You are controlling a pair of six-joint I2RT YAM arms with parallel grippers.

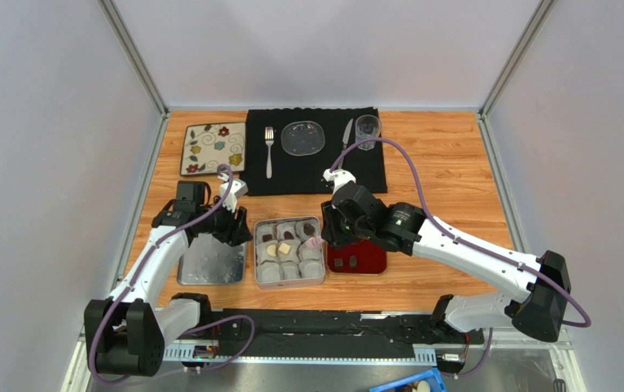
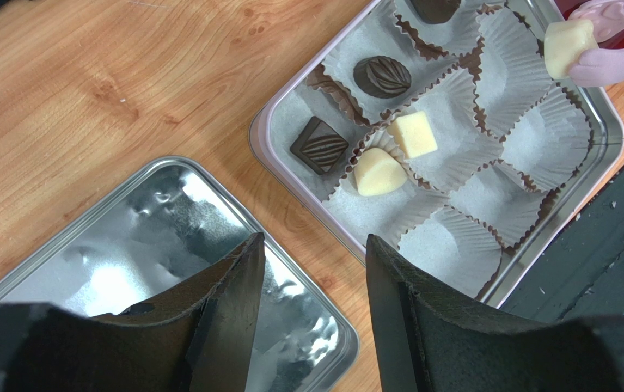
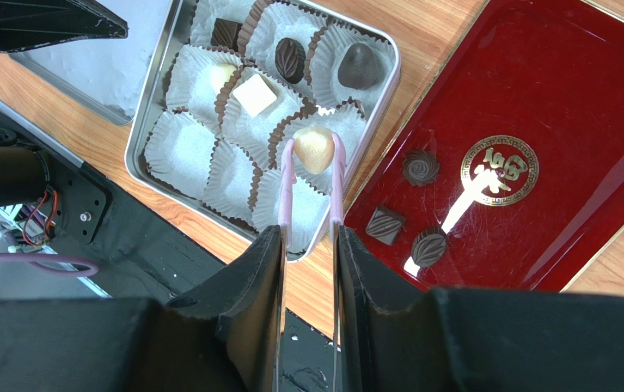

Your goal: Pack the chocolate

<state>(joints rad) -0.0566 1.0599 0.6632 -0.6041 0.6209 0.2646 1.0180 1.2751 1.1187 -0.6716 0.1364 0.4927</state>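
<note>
Wooden worktop [image 1: 442,167] noted: your right fingers [image 3: 246,310] are clamped on pink tongs [image 3: 336,192] gripping a cream-white chocolate [image 3: 314,149] over the tin [image 3: 138,140], left fingers [image 2: 225,310] apart nearby; lower squarely into the empty paper cup [image 3: 353,131] before easing the squeeze.

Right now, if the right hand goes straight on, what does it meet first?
Probably the empty paper cup in the tin, under the cream chocolate in its tongs; height unclear.
</note>
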